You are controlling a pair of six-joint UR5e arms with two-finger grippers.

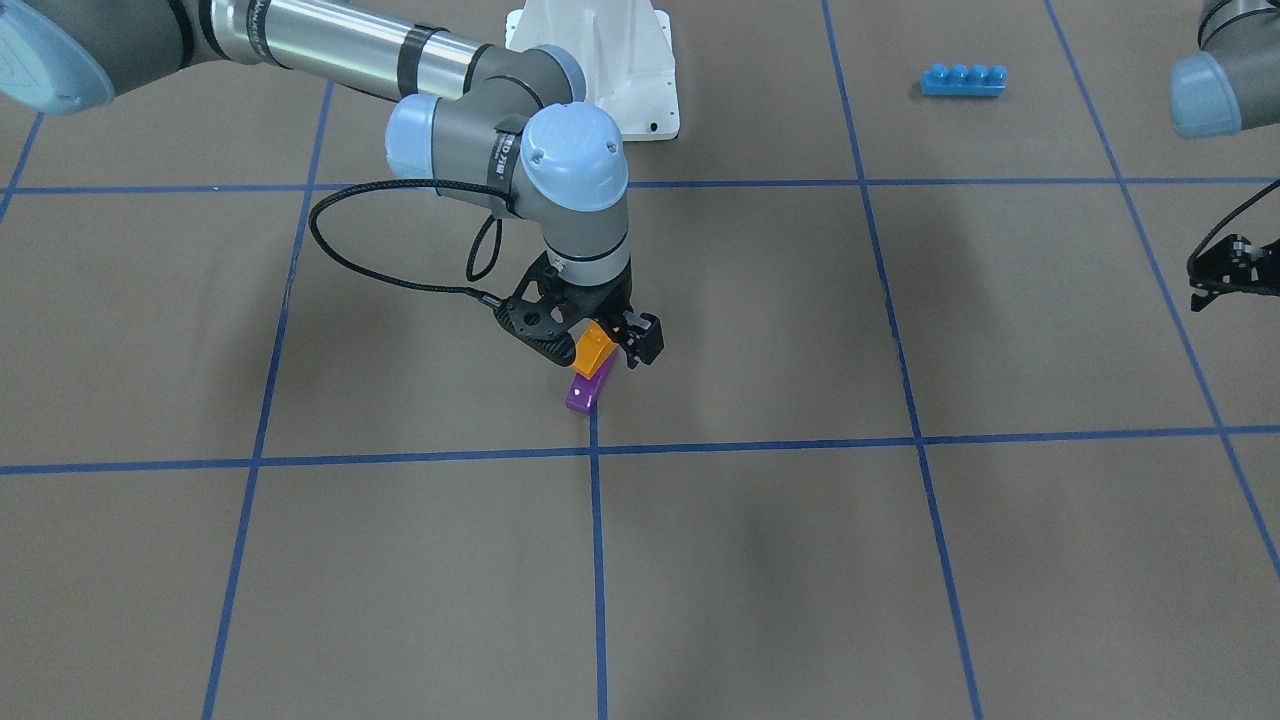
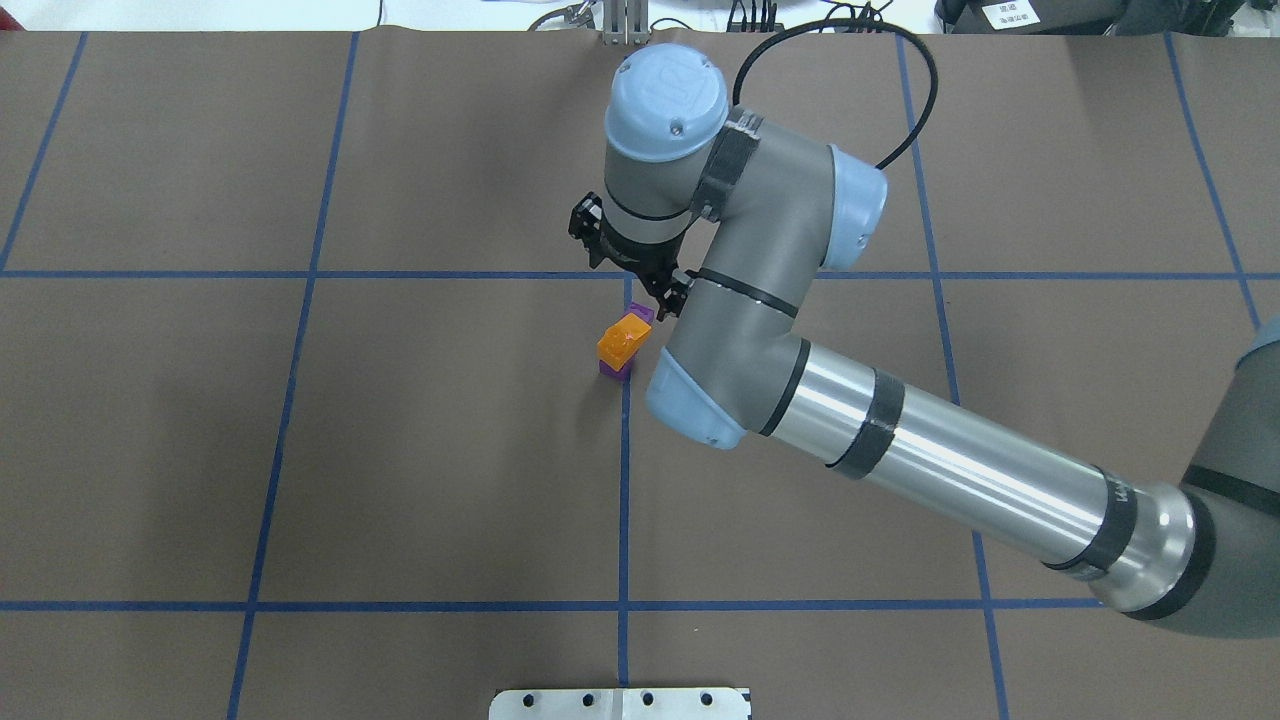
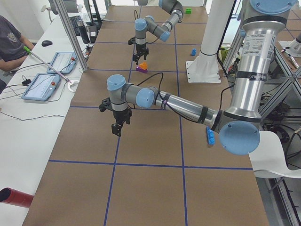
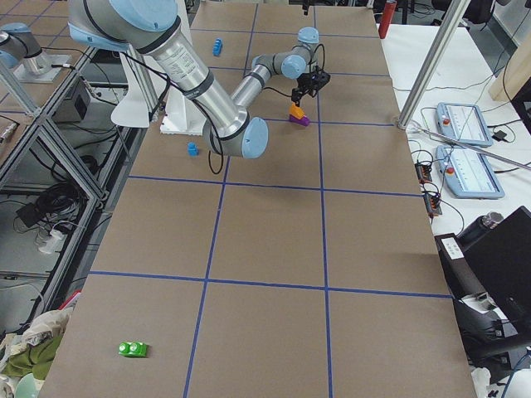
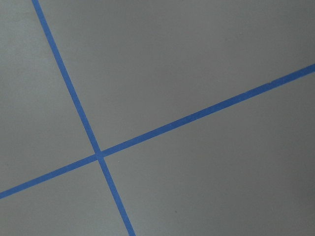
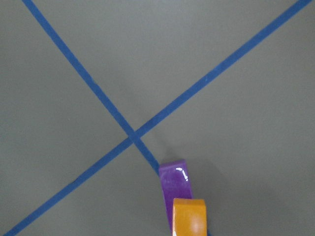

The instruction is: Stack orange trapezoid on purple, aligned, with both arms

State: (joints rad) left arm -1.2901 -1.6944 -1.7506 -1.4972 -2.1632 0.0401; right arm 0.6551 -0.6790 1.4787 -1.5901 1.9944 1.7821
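The orange trapezoid (image 1: 593,347) sits on top of the purple brick (image 1: 584,392) near a blue tape crossing at mid-table. In the overhead view the orange trapezoid (image 2: 624,338) covers the middle of the purple brick (image 2: 641,312), which shows at both ends. My right gripper (image 1: 595,345) is open, its jaws spread wide above the orange trapezoid and not touching it. The right wrist view shows the orange trapezoid (image 6: 190,216) on the purple brick (image 6: 174,179) at the bottom edge. My left gripper (image 1: 1215,285) is far off at the table's side, cut by the view edge; it is open and empty.
A long blue four-stud brick (image 1: 962,80) lies near the robot's left side. A small blue brick (image 4: 192,148) lies by the white pedestal (image 1: 620,60). A green brick (image 4: 133,349) lies at the far right end. The left wrist view shows only brown paper and blue tape lines (image 5: 98,155).
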